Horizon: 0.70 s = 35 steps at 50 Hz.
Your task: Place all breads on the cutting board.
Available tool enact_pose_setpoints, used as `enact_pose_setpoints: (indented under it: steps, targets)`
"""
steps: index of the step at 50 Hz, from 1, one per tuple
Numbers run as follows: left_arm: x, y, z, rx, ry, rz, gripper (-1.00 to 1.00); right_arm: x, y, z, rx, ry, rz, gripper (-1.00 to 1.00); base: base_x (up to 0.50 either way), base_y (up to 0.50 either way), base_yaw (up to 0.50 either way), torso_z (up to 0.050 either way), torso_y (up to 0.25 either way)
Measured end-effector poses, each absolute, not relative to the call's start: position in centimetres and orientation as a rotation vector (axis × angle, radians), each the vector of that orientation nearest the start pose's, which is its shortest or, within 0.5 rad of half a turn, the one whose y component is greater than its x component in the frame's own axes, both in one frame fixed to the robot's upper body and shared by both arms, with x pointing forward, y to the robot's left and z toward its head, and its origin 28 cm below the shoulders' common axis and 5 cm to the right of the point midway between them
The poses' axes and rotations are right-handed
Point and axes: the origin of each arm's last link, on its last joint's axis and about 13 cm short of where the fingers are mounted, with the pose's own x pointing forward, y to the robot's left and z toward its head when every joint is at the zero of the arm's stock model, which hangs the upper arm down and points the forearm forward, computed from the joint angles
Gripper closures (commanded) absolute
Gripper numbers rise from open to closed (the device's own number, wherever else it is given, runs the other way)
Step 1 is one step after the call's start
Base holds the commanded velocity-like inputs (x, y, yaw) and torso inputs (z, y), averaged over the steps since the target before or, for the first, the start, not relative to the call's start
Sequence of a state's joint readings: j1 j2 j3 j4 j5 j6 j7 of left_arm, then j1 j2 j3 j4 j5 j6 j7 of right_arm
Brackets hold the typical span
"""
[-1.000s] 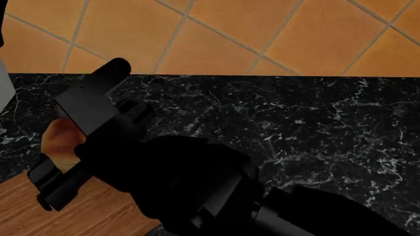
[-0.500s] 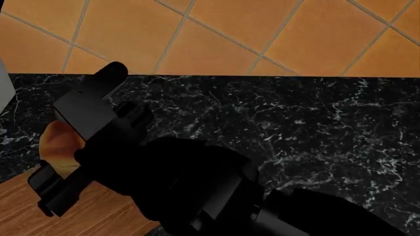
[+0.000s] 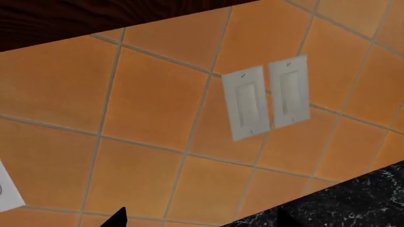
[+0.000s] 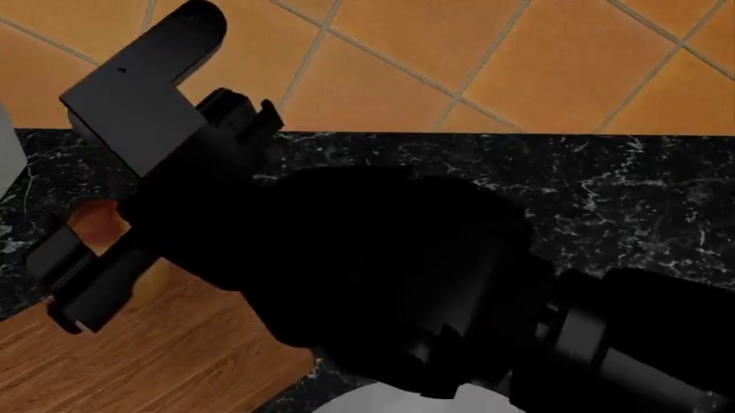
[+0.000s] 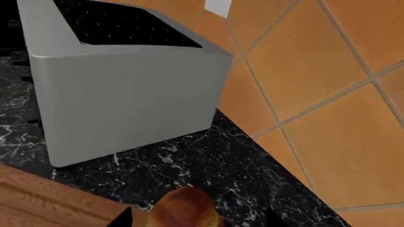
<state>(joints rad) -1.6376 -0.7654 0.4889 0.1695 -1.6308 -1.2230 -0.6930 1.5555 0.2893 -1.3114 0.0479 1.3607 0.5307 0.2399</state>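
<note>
One bread (image 5: 183, 208), a golden-brown loaf, lies at the far corner of the wooden cutting board (image 5: 44, 203), at its edge by the black counter. In the head view the bread (image 4: 101, 228) shows only partly behind my right arm, beside the cutting board (image 4: 150, 361). My right gripper (image 4: 83, 205) hangs above the bread with its jaws spread wider than the loaf, and it also shows in the right wrist view (image 5: 197, 218). My left gripper (image 3: 200, 218) is open and empty, facing the tiled wall. No other bread shows.
A grey toaster (image 5: 126, 94) stands on the counter behind the board, close to the tiled wall. A white plate rim (image 4: 379, 403) shows at the near edge under my right arm. Two white wall switches (image 3: 265, 99) are on the wall.
My right arm has risen towards the camera and now fills much more of the head view. The bread has stayed low by the board's corner.
</note>
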Motion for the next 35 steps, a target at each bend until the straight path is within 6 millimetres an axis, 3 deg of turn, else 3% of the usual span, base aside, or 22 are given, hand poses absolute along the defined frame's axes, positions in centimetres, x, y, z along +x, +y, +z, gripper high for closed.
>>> enact_pose_setpoints:
  steps: [17, 35]
  targets:
    - [23.7, 26.0, 39.3, 0.205, -0.053, -0.232, -1.00, 28.3, -0.4, 30.9, -0.337, 0.068, 0.887, -1.00, 0.00, 0.00, 0.00, 0.000, 0.000]
    - [23.9, 25.9, 39.0, 0.198, -0.051, -0.237, -1.00, 23.6, -4.3, 34.8, -0.431, 0.123, 0.833, -1.00, 0.00, 0.00, 0.00, 0.000, 0.000]
